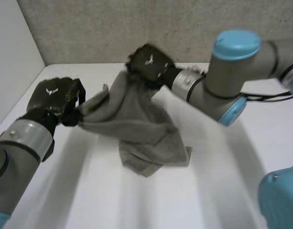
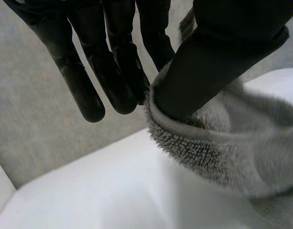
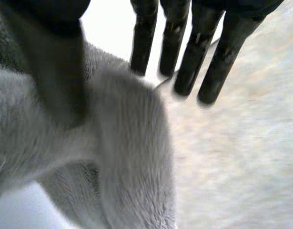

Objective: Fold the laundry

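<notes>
Clearly lifted, the left hand (image 1: 55,98) is raised at the near left of the white table (image 1: 89,195), knuckles up, pinching one corner of the grey terry towel (image 1: 136,119) between its thumb and straight fingers. The right hand (image 1: 148,64) reaches in from the far right on a bent arm and is open at the towel's upper edge, thumb and fingers apart. Between the hands the towel sags loosely, and its lower part lies bunched on the table. Each hand's back bears a small white emblem (image 1: 52,90), too small to read.
</notes>
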`<move>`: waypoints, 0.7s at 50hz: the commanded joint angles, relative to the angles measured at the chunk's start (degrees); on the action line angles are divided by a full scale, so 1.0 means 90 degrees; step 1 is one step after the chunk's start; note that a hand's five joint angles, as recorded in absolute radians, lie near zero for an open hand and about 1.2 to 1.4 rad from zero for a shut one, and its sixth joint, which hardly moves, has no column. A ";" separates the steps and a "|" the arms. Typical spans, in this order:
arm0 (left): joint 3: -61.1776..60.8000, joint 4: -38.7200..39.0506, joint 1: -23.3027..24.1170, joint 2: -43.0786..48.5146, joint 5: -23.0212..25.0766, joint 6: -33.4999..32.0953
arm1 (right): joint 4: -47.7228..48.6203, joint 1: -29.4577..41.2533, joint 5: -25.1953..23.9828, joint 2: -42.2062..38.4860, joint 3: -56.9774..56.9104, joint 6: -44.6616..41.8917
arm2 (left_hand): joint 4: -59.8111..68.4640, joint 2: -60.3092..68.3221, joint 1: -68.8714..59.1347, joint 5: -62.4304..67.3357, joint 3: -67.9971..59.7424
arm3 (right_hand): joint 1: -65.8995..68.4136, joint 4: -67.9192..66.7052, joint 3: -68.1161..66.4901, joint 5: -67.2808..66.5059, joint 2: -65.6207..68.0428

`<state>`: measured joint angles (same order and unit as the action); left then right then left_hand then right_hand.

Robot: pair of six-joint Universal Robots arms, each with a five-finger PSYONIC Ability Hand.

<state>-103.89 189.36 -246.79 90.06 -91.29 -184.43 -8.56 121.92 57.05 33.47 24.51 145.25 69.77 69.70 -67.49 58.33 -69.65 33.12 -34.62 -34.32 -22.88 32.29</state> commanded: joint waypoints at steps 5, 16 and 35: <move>-0.0303 -0.0014 -0.0429 -0.0075 0.0055 0.0004 | -0.0570 0.0057 0.1627 0.0790 0.1191 0.0693 | 0.1136 0.1145 -0.1389 0.1297 -0.1150 | -0.2569 0.2735 0.2703 0.2542 -0.2477; -0.0283 -0.0004 -0.0635 -0.0613 0.0075 0.0004 | -0.0835 -0.0772 0.1884 0.2363 0.3533 0.3497 | 0.1136 0.1145 -0.1389 0.1297 -0.1150 | -0.2569 0.2735 0.2703 0.2542 -0.2477; -0.0147 0.0064 -0.0821 -0.0994 0.0075 -0.0005 | -0.0748 -0.0715 0.1591 0.1897 0.5089 0.4553 | 0.1136 0.1145 -0.1389 0.1297 -0.1150 | -0.0439 0.0605 0.0572 0.0412 -0.0346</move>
<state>-105.95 189.81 -253.01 80.98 -90.63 -184.43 -15.39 113.92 72.86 53.81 70.68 182.61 69.79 69.70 -67.49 58.33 -69.66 16.44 -15.69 -16.22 -6.28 15.47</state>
